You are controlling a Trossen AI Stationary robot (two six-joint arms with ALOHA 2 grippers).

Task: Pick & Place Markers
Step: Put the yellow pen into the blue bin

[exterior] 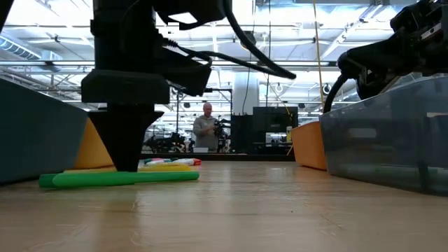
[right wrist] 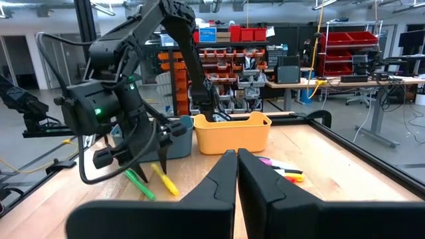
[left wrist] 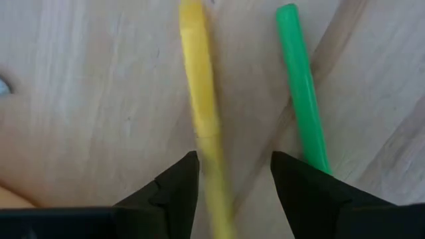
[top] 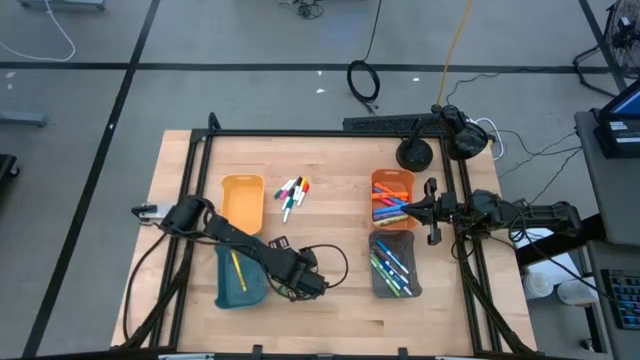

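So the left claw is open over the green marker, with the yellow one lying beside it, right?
Not quite. The left claw is open, but over the yellow marker; the green marker is the one lying beside it. The left wrist view shows this.

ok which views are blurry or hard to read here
Left wrist view: the yellow highlighter between the left pincer's fingers is soft and smeared, and the green highlighter beside it is only slightly sharper. Low view: the left arm is a backlit dark silhouette, and the near tabletop is out of focus. The high view and right wrist view read clearly.
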